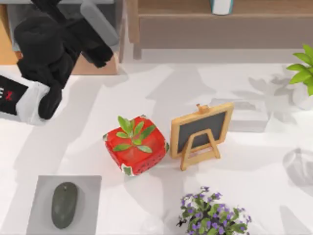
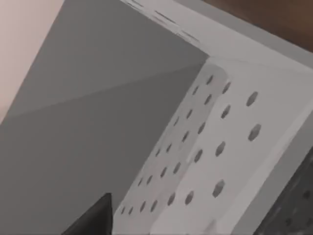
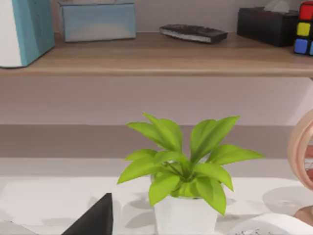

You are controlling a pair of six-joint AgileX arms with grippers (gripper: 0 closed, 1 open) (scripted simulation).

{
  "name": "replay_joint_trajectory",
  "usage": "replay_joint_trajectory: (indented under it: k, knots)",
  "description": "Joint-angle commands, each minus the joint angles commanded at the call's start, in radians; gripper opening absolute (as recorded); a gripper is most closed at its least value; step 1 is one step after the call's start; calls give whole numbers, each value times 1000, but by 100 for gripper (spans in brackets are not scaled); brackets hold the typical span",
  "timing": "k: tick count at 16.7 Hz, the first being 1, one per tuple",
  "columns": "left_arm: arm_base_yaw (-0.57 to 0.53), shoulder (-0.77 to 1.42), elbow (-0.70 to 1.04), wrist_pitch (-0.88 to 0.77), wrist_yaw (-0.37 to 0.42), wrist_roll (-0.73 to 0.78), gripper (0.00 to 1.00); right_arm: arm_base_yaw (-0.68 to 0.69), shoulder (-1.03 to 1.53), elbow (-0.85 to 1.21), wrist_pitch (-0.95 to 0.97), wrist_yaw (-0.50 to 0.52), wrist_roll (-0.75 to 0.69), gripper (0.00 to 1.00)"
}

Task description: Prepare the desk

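Top view: white counter (image 1: 146,98) spans nearly the whole view, shelf unit (image 1: 205,24) along its far edge.
Left arm: black, raised over the counter's far-left corner; left hand (image 1: 100,51) near the shelf's left end, finger opening can't tell.
Left wrist view: grey compartment wall and white perforated panel (image 2: 210,147) close up.
Centre: red strawberry pot (image 1: 135,152) with small plant, just beside small chalkboard easel (image 1: 200,132) to its right.
Front left: grey mat (image 1: 41,196) with dark mouse (image 1: 64,204) on it.
Front: purple flowers (image 1: 212,215).
Right edge: green plant in white pot (image 3: 186,215), shelf behind it.
Right hand: can't tell.
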Motion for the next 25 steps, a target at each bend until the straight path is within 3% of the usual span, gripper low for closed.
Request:
replay_joint_trajectory:
  k: [4,7,11,15,19,25]
  knots:
    - [-276,31,120,-125,-190,-266,100,0,0,0,0,0,0,100]
    - [-415,112,301,-228,-334,-466,100,0,0,0,0,0,0,100]
    - [-517,258,601,-363,-512,-712,100,0,0,0,0,0,0,100]
    - [-549,404,884,-476,-654,-905,100,0,0,0,0,0,0,100]
    - [-550,498,1058,-544,-736,-1018,100,0,0,0,0,0,0,100]
    - [-549,513,1084,-554,-749,-1035,100,0,0,0,0,0,0,100]
